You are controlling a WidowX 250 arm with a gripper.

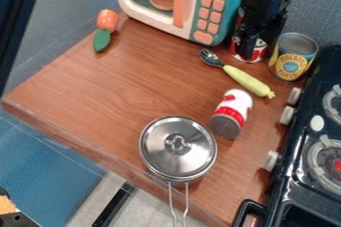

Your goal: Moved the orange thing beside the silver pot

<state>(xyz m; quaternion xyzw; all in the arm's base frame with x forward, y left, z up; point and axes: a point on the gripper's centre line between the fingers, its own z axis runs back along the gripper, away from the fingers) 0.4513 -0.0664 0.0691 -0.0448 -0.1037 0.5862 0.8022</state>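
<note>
An orange toy vegetable [107, 20] with a green end lies at the back left of the wooden counter, left of the toy microwave. The silver pot [178, 146], lid on, stands near the counter's front edge, its wire handle pointing toward the camera. At the upper right, the black gripper [249, 47] hangs down in front of a red and white can, right of the microwave and far from both the orange vegetable and the pot. Part of that can is hidden behind the gripper.
The red and white can [258, 52] stands beside a pineapple can [292, 56]. A spoon with a yellow handle [248, 80] and a tipped red and white can [231, 114] lie mid-right. The toy microwave [193, 4] is at the back, the dark stove [303, 171] along the right.
</note>
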